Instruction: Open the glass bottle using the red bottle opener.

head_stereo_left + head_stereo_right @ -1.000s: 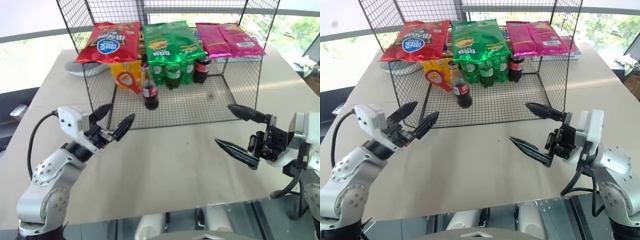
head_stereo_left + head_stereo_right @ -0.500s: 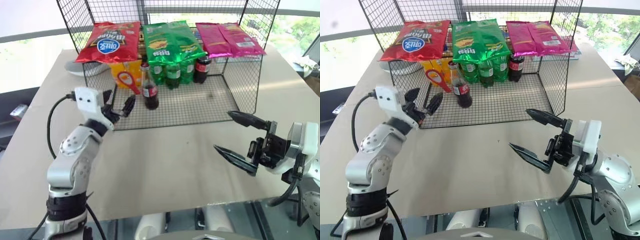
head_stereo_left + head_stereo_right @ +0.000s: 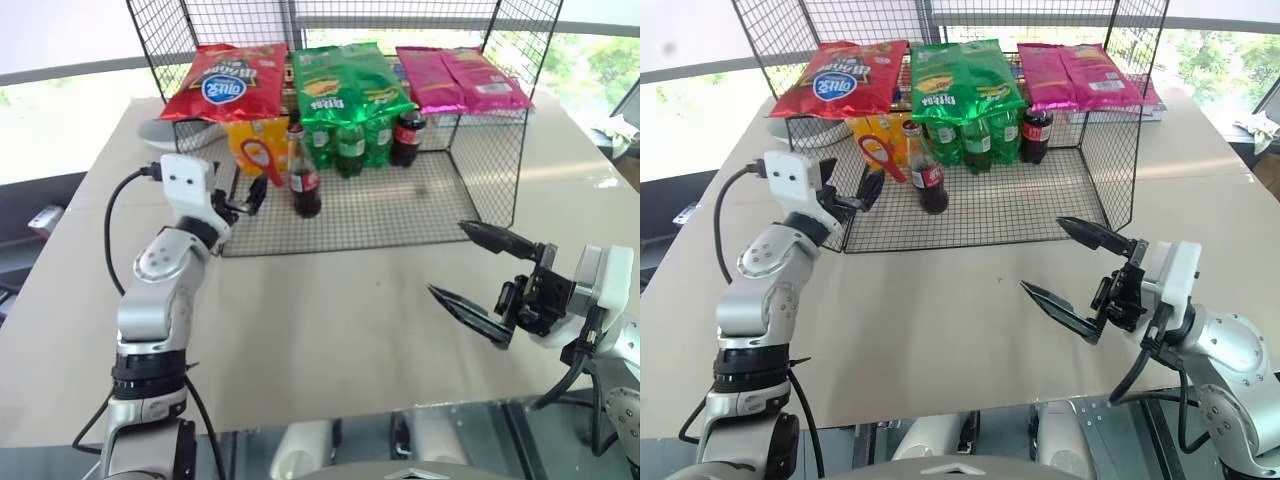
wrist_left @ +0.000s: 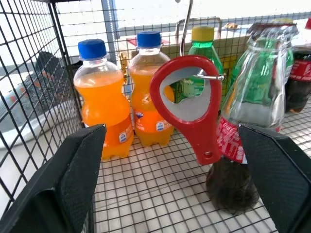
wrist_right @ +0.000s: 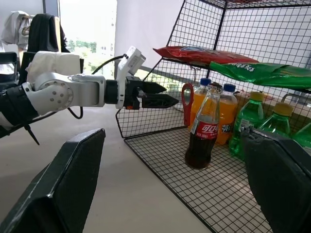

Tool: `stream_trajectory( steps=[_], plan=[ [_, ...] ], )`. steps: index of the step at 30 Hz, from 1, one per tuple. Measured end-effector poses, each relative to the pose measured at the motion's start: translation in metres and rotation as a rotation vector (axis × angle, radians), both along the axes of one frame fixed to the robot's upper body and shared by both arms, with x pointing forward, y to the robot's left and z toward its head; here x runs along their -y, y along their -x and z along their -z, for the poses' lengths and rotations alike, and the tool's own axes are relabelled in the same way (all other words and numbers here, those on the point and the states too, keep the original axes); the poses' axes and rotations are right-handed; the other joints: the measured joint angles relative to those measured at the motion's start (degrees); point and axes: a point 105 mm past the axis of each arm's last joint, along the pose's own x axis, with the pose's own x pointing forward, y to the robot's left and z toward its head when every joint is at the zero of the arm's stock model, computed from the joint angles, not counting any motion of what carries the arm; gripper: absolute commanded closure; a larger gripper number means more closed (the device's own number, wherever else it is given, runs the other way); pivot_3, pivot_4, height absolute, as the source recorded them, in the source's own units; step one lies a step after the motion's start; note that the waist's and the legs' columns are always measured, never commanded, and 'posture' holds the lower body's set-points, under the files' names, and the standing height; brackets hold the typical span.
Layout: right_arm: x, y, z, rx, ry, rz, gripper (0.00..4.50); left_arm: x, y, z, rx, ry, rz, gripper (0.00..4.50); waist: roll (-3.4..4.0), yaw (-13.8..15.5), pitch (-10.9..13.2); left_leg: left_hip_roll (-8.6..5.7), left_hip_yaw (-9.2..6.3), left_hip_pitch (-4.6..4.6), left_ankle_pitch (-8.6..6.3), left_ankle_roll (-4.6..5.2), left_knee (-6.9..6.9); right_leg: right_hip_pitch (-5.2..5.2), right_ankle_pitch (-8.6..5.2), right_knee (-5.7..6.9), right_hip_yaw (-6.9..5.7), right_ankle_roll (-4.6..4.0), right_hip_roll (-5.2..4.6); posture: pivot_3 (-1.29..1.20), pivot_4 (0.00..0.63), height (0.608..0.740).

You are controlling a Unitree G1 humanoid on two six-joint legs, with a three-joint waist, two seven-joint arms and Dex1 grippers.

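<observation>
Left wrist view: left gripper (image 4: 180,179) fingers apart, facing hanging red bottle opener (image 4: 187,104) beside glass bottle (image 4: 245,131); right gripper (image 3: 478,282) spread, empty.

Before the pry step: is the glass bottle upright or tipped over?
Upright. The glass bottle stands on the wire shelf floor, neck up, beside the hanging red bottle opener.

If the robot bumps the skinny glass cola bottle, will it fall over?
Probably quite easily. The glass bottle is tall and slim on a small base, standing on wire mesh, so a sideways nudge could tip it. Being glass, it may be slippery and could crack. The dark cola low down should steady it slightly.
</observation>
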Motion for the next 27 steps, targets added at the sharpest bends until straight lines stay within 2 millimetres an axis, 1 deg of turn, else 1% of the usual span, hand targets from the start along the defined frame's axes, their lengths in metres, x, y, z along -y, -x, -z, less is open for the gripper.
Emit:
stream_trajectory(
  steps=[3, 7, 10, 12, 17, 23, 25, 26, 27],
  plan=[
    [0.0, 0.0, 0.001, -0.006, 0.0, 0.002, 0.0, 0.002, -0.005, -0.001, 0.01, -0.015, 0.009, 0.04, 0.0, 0.38, -0.01, 0.08, -0.1, 0.05, 0.04, -0.02, 0.0, 0.09, 0.03, 0.01, -0.11, -0.05, 0.08, 0.0, 0.15, 0.74],
    [0.001, 0.002, 0.006, -0.025, 0.005, 0.011, 0.0, 0.008, -0.007, -0.008, 0.041, -0.025, 0.027, 0.04, 0.01, 0.39, -0.03, 0.08, -0.08, 0.03, 0.05, -0.03, 0.01, 0.09, 0.04, 0.01, -0.1, -0.07, 0.09, 0.0, 0.15, 0.74],
    [0.001, 0.003, 0.007, -0.031, 0.007, 0.013, 0.0, 0.016, -0.005, 0.003, 0.011, -0.039, 0.068, 0.04, -0.01, 0.1, -0.01, 0.07, 0.0, -0.05, 0.19, -0.28, 0.01, 0.05, 0.04, -0.08, -0.01, -0.05, 0.08, 0.0, 0.15, 0.74],
    [0.001, 0.005, 0.008, -0.031, 0.011, 0.013, 0.0, 0.017, -0.004, 0.01, -0.013, -0.041, 0.077, 0.04, -0.02, -0.12, 0.0, 0.07, 0.08, -0.09, 0.18, -0.28, 0.0, -0.03, 0.03, -0.1, 0.08, -0.04, 0.07, 0.0, 0.15, 0.74],
    [0.0, 0.006, 0.008, -0.024, 0.018, 0.015, 0.0, 0.019, -0.005, 0.013, -0.025, -0.012, 0.07, 0.04, -0.06, -0.07, 0.02, 0.07, 0.08, -0.12, 0.16, -0.27, -0.01, -0.06, 0.03, -0.13, 0.06, -0.03, 0.06, 0.0, 0.15, 0.74],
    [0.0, 0.006, 0.008, -0.021, 0.02, 0.015, 0.0, 0.019, -0.013, 0.001, -0.002, 0.015, 0.045, 0.04, -0.13, 0.06, 0.06, 0.08, 0.07, -0.09, 0.03, -0.03, -0.01, -0.05, 0.03, -0.1, 0.04, -0.03, 0.13, 0.0, 0.15, 0.74],
    [0.0, 0.006, 0.008, -0.021, 0.021, 0.015, 0.0, 0.018, -0.015, 0.001, -0.004, 0.016, 0.039, 0.53, -0.13, 0.03, 0.06, 0.08, 0.08, -0.08, 0.03, -0.04, -0.01, -0.04, 0.03, -0.09, 0.05, -0.03, 0.13, 0.0, 0.15, 0.74],
    [0.0, 0.005, 0.008, -0.02, 0.021, 0.016, 0.0, 0.017, -0.017, 0.002, -0.007, 0.017, 0.034, 1.03, -0.13, 0.03, 0.06, 0.07, 0.08, -0.08, 0.04, -0.06, -0.01, -0.05, 0.03, -0.09, 0.05, -0.03, 0.16, 0.0, 0.15, 0.74],
    [0.0, 0.005, 0.007, -0.02, 0.021, 0.016, 0.0, 0.016, -0.018, 0.002, -0.007, 0.017, 0.033, 1.27, -0.13, 0.02, 0.06, 0.07, 0.08, -0.08, 0.05, -0.06, -0.01, -0.05, 0.03, -0.09, 0.05, -0.03, 0.16, 0.0, 0.15, 0.74]
  ],
)
